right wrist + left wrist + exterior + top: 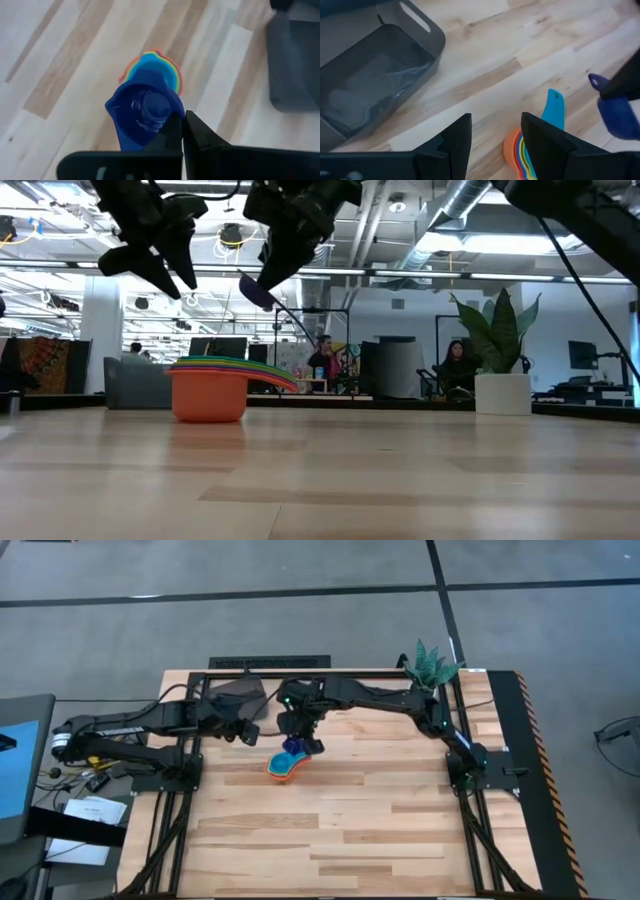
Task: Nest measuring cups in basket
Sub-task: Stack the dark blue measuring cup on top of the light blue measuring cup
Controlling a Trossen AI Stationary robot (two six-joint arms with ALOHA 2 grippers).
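One dark blue plastic measuring cup (142, 117) hangs pinched in the right gripper (182, 131) above the nested rainbow cups (283, 766); left gripper (495, 132) gapes empty.

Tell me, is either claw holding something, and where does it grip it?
The right gripper pinches a dark blue cup by its rim; the left gripper is open, empty.

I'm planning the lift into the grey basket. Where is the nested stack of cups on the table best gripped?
Probably by the fanned flat handles, coming from above: they jut sideways from the stack of cups, which sits upright on the table, while the round orange outer bowl looks too wide for a pincer.
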